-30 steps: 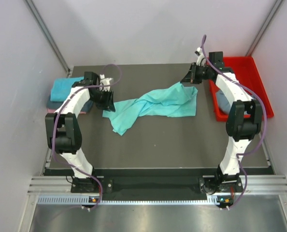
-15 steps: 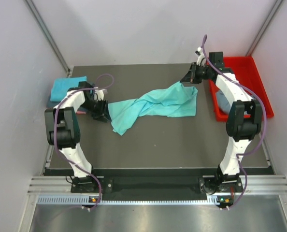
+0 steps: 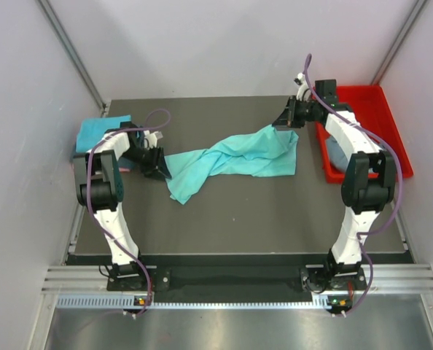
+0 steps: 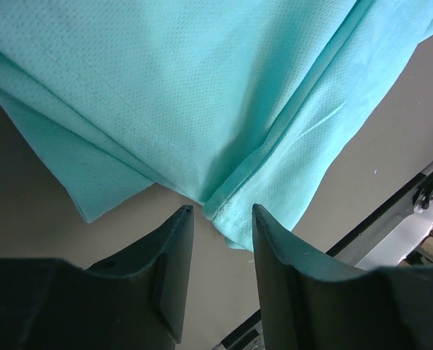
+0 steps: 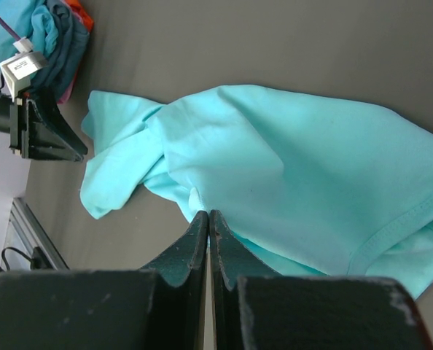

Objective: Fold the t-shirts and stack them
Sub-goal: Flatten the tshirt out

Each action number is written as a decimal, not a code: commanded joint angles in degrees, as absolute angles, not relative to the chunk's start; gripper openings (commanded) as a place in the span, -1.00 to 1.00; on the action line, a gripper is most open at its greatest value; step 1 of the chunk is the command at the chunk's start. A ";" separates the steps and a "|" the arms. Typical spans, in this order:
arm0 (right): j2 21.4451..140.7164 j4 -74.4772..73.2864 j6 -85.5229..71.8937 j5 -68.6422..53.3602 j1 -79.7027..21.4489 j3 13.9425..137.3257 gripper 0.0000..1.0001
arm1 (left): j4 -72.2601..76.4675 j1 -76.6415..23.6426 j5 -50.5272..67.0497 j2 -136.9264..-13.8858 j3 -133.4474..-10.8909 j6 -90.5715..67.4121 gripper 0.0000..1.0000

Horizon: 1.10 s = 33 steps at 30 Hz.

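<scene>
A turquoise t-shirt [image 3: 235, 157] lies crumpled and stretched across the middle of the table. My left gripper [image 3: 158, 164] is at the shirt's left end. It is open, and a hemmed fold of the shirt [image 4: 231, 219] lies just beyond its tips [image 4: 220, 211], over the gap between them. My right gripper [image 3: 284, 121] is at the shirt's far right corner, shut [image 5: 208, 213] on a small pinch of the cloth [image 5: 275, 182]. Folded t-shirts [image 3: 100, 133], teal on top, are stacked at the table's left edge.
A red tray [image 3: 380, 102] sits at the right edge behind my right arm, with a grey-blue cloth [image 3: 335, 153] in it. The folded stack [image 5: 52, 33] shows far off in the right wrist view, behind my left gripper [image 5: 45, 135]. Pale walls close in on three sides.
My left gripper has come down and turned a little at the shirt's left end. The right arm and the shirt have not moved.
</scene>
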<state>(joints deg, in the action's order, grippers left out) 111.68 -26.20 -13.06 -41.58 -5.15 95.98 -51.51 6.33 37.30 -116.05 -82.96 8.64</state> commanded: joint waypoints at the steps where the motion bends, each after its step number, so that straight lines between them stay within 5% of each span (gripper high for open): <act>1: 108.11 -25.22 -11.95 -41.31 -5.27 95.98 -1.00 | -52.12 6.68 40.08 -116.72 -84.99 8.88 -0.15; 33: 112.67 -24.26 -12.22 -40.87 -4.57 99.93 -1.00 | -54.58 5.98 41.31 -117.69 -81.83 11.34 -0.34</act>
<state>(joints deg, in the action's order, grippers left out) 112.55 -25.85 -12.64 -40.60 -4.95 96.88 -52.73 6.26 39.64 -117.95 -82.43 9.54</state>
